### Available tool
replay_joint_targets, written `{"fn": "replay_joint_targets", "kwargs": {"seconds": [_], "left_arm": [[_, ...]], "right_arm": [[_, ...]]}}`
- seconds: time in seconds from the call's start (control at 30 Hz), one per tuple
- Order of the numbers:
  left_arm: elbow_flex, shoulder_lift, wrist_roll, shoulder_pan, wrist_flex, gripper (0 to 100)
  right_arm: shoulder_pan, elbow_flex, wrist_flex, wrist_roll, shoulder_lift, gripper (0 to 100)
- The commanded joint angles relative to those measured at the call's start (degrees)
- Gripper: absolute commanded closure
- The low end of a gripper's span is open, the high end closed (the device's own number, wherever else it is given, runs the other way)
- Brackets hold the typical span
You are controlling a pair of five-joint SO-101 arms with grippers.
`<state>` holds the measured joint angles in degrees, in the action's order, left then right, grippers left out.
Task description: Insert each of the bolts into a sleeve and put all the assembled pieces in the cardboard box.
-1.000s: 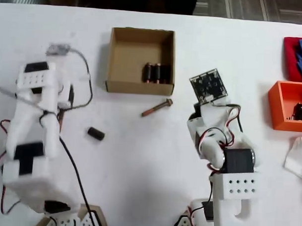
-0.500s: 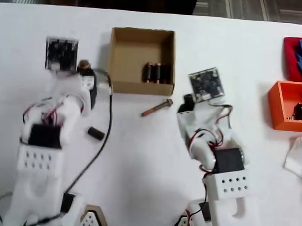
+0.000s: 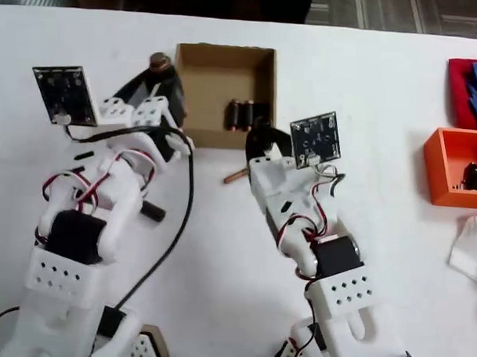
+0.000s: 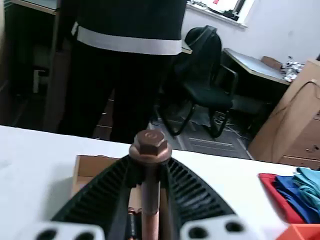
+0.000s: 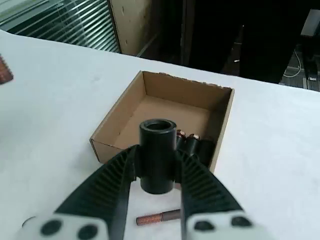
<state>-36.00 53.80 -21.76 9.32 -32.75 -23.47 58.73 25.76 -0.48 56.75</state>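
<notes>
**Clerk:** Item one, your left gripper (image 4: pixel 149 175). What is in it, and why is it held that way?

**Checker:** It is clenched on a bolt (image 4: pixel 150 147). The bolt is copper-coloured, with its hex head proud of the fingertips and its shank running back between the jaws. The shank's far end is hidden. In the high view it sits at the 10 o'clock corner of the cardboard box (image 3: pixel 203 83). My guess is that you hold it lifted and straight so it can be mated.

**Clerk:** Item two, your right gripper (image 5: pixel 157 162)?

**Checker:** It is grasping a sleeve (image 5: pixel 157 145). The sleeve is black, matte and cylindrical, with one open end standing clear of the fingertips. It is at 4 to 5 o'clock of the box, at the front right corner. With the bore exposed like that, it looks ready to receive a shank.

**Clerk:** What stock is already boxed?

**Checker:** The assembled pieces (image 3: pixel 248 115) lie side by side toward 4 o'clock on the box floor.

**Clerk:** And what is loose on the table (image 3: pixel 398 90)?

**Checker:** There is one spare bolt (image 5: pixel 157 218) lying flat at 6 o'clock of the box, beneath your right gripper. One spare sleeve (image 3: pixel 152 211) lies at 7 o'clock, beside your left arm. That pair is probably the last one left to do.
</notes>
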Motion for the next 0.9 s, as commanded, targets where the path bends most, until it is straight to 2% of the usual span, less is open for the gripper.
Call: {"fn": "replay_joint_targets", "kwargs": {"seconds": [0.0, 0.2, 0.33, 0.57, 0.63, 0.73, 0.87], "left_arm": [[3.5, 1.5, -0.7, 1.3, 1.9, 97], [2.9, 1.9, -0.1, 1.3, 0.3, 97], [2.4, 1.7, 7.6, 0.8, 0.3, 97], [-1.5, 2.1, 7.8, 1.1, 0.7, 97], [-1.5, 2.1, 4.9, 3.4, 0.9, 97], [-1.5, 1.8, -2.7, 7.1, 4.9, 97], [-1.4, 1.7, -6.5, 8.6, 11.3, 97]], "right_arm": [[-0.5, -0.5, -1.8, -0.4, 2.0, 97.7], [-0.5, 0.7, -1.7, -0.4, 3.1, 97.7], [-0.3, 3.3, -2.2, -0.4, 7.9, 97.7], [-3.5, 9.1, -2.3, -0.4, 16.7, 97.7], [-4.1, 10.5, -3.0, -0.4, 18.7, 97.7], [-3.7, 15.1, -9.7, -0.4, 20.5, 97.7], [-3.7, 20.8, -18.6, 2.2, 21.9, 97.7]]}}
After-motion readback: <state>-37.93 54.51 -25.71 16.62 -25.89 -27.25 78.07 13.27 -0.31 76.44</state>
